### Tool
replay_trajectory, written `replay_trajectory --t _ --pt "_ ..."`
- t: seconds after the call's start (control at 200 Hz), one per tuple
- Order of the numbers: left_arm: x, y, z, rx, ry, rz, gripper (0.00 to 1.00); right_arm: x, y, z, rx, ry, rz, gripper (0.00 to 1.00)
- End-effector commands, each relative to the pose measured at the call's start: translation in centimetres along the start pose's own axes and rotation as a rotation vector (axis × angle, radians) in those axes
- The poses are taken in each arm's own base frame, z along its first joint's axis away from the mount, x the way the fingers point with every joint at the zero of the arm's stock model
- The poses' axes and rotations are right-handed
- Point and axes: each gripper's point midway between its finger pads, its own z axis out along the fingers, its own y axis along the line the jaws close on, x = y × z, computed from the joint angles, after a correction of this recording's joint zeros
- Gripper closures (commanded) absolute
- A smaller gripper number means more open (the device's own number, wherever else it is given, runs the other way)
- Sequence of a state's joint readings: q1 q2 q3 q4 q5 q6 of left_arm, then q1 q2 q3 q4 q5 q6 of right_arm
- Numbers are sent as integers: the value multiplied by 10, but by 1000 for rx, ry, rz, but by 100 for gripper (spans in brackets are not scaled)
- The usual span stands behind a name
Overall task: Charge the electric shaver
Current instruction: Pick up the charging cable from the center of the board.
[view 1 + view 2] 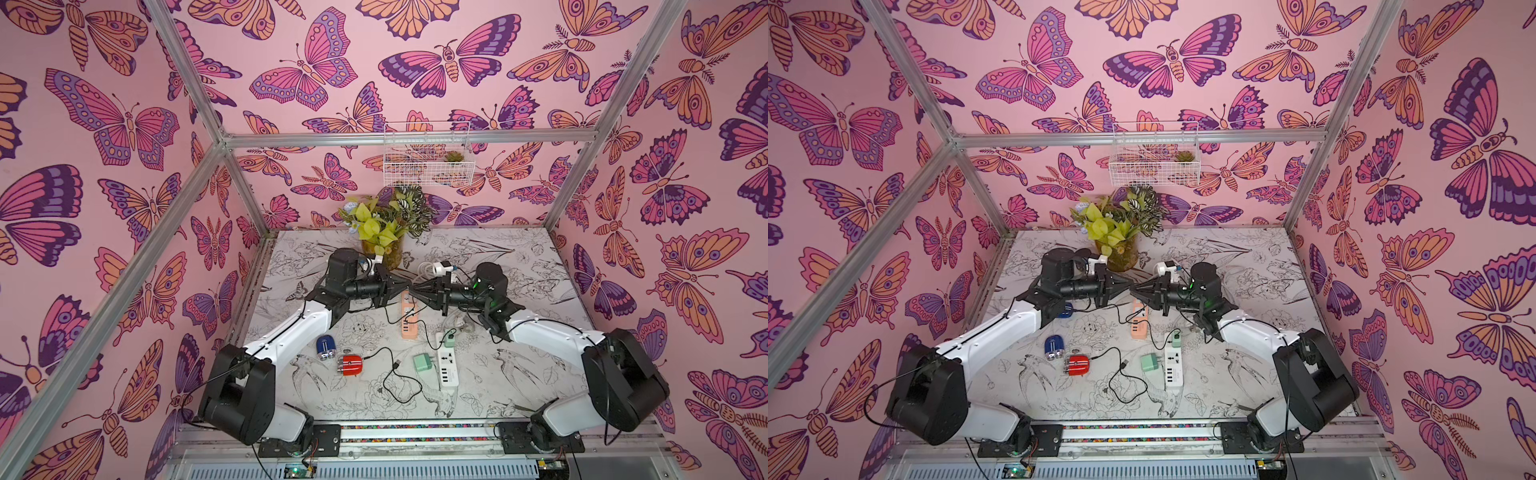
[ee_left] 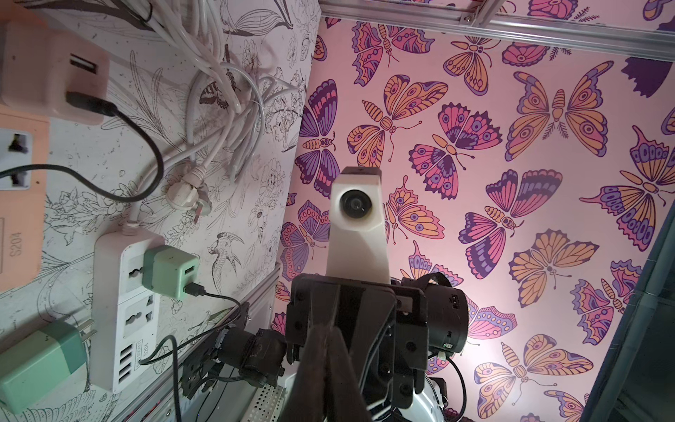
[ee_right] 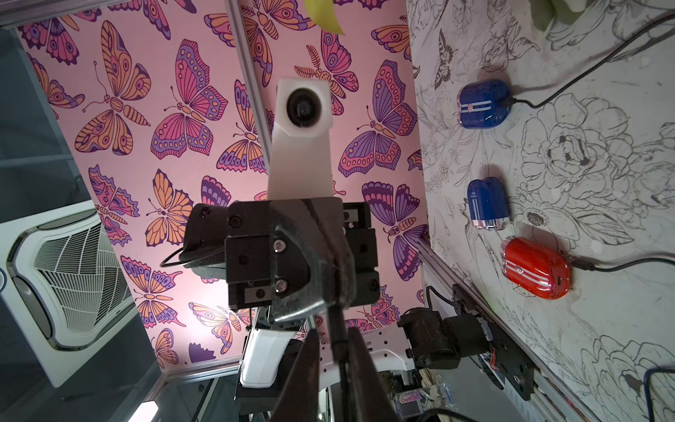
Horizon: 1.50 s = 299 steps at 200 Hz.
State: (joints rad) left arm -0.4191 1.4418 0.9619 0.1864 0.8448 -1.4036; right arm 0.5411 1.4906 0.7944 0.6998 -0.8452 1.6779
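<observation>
While my two grippers meet tip to tip in mid-air, the shavers all lie on the table [image 1: 523, 332], well apart from the jaws, down on the left jaws' side & nearer my bases. Farthest left, a blue shaver [image 1: 1065, 310] peeks out from under my left arm [image 1: 291, 332]; right wrist view shows a cord in its end. Next comes a second blue shaver [image 1: 326, 347], and just beside it the red shaver [image 1: 351, 365]. Its black cord [image 3: 613, 269] loops over the table & ends in a loose USB plug [image 1: 398, 364], lying below the jaw tips, a bit to their left.

My left gripper [image 1: 406, 286] has its jaws pressed shut, w/ the fingers [image 2: 317, 372] together in left wrist view. A thin black cable [image 3: 339, 350] comes off their tips; can't tell if it's pinched.

Straight under both tips lies the orange power strip [image 1: 408, 330].

My right gripper [image 1: 417, 291] faces the left one, nearly touching it. Its jaws are a crack apart, w/ that cable running thru the gap & a sliver of space showing on one side of it.

Below & right of the right jaws is a loose green charger [image 1: 424, 362]. Then comes the white power strip [image 1: 448, 372] w/ a second green charger [image 1: 449, 340] plugged in, a cord in its USB port.
</observation>
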Motion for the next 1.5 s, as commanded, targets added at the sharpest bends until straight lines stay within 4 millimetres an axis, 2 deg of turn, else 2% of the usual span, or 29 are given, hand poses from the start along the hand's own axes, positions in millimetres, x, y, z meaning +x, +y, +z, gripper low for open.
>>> replay_trajectory --t 0.0,0.185,0.31,0.486,0.621,0.906,1.247,1.402,1.452,1.492 --pt "5 0 -2 5 5 16 100 -2 0 2 -14 -11 -17 84" --pt "6 0 -2 5 5 15 100 -6 -2 0 -10 -28 -14 80" --pt "6 1 -2 4 4 14 100 -7 1 0 -14 -27 -17 86" --pt "6 1 -2 3 3 15 100 -11 0 -4 -13 -42 -13 88" --pt "7 2 -2 2 2 14 100 -11 0 -4 -12 -39 -12 85" --pt "6 2 -2 2 2 14 100 -13 -2 -4 -7 -47 -9 86" --pt "7 3 -1 -2 2 12 100 -14 -3 -3 -7 -50 -8 100" --pt "4 5 -3 -10 -24 -13 100 -15 -5 -4 -3 -53 -10 100" --pt "2 9 -8 -43 -61 -31 82 -14 -6 -4 5 -49 -17 100" --pt "1 14 -14 -88 -102 -43 72 -12 -6 -4 11 -44 -24 100"
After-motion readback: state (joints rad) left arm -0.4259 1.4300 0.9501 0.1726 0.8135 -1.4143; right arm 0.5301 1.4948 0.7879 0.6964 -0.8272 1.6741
